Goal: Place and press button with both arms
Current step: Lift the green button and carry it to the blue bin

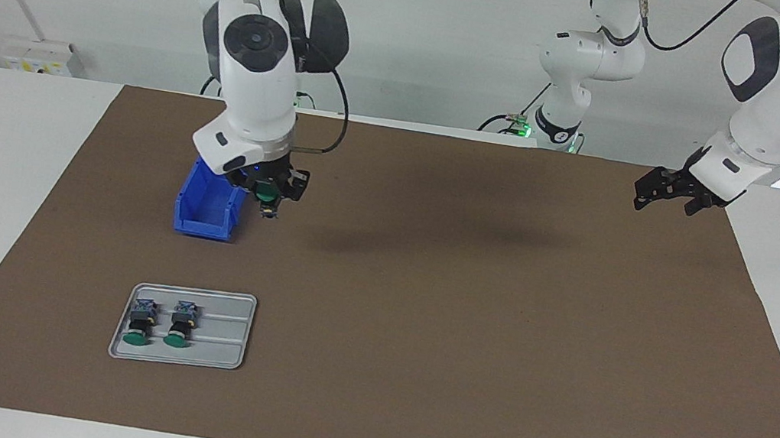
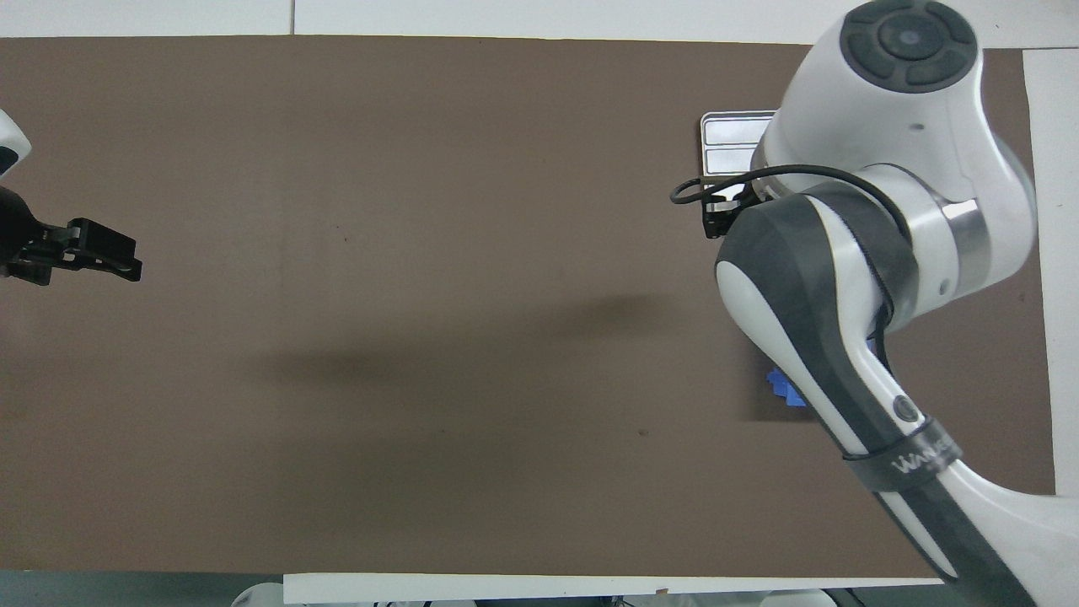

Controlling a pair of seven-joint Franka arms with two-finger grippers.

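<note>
My right gripper [image 1: 269, 202] is shut on a green-capped button [image 1: 265, 193] and hangs in the air over the brown mat, right beside the blue bin [image 1: 205, 201]. The button's cap faces the camera, with its small base block below the fingers. In the overhead view the right arm's own wrist [image 2: 893, 110] hides the button and part of this gripper. My left gripper [image 1: 663, 190] waits open and empty above the mat's edge at the left arm's end of the table, and its fingers [image 2: 105, 253] also show in the overhead view.
A grey tray [image 1: 218, 357] lies farther from the robots than the bin, with two more green buttons [image 1: 138, 324] [image 1: 180, 325] lying on it. In the overhead view only a corner of the tray [image 2: 732, 139] and a sliver of the bin [image 2: 784, 389] show past the arm.
</note>
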